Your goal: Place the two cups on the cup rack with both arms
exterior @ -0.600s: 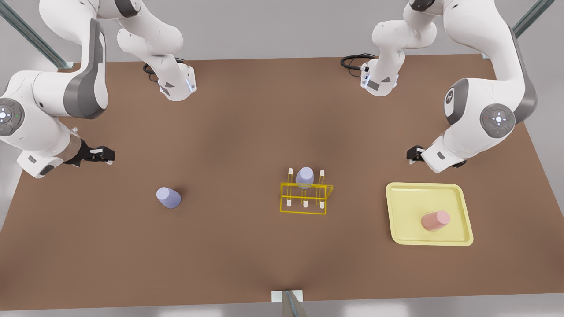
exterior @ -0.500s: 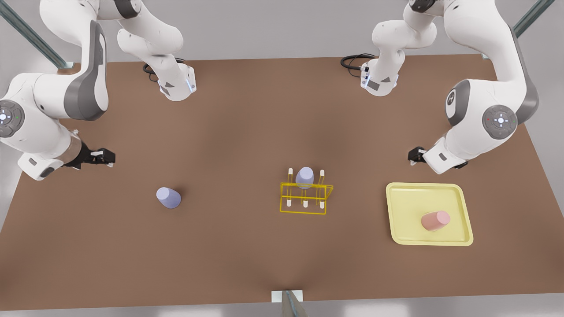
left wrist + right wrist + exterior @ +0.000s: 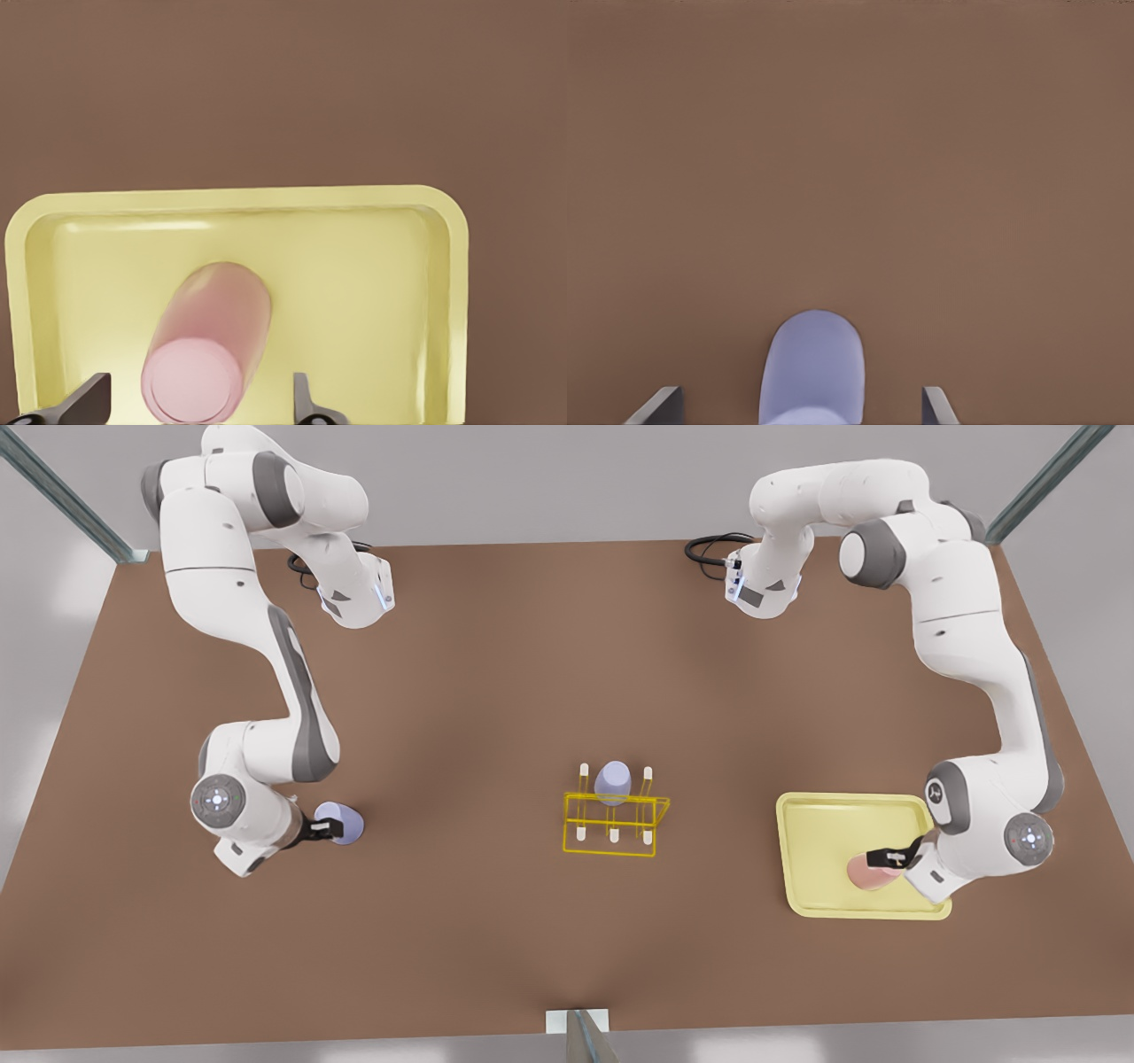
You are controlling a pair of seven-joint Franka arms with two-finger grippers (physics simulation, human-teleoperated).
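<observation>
both my arms had swung down: left pincer [image 3: 877,858] straddled, open, the pink cup [image 3: 207,343]; right pincer [image 3: 330,830] open around the lavender cup [image 3: 812,367]; neither racked.

bare table [image 3: 496,691] around rack [image 3: 614,824], tray [image 3: 802,815] rim low

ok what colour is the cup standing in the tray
Pink. The cup stands upside down in the pale-yellow tray; the left wrist view shows it best.

Front view: high above the table [image 3: 496,691], looking down on the cup rack [image 3: 614,824].
Left wrist view: close over the tray [image 3: 447,292], shared with the front view.
Right wrist view: close over bare table.
</observation>
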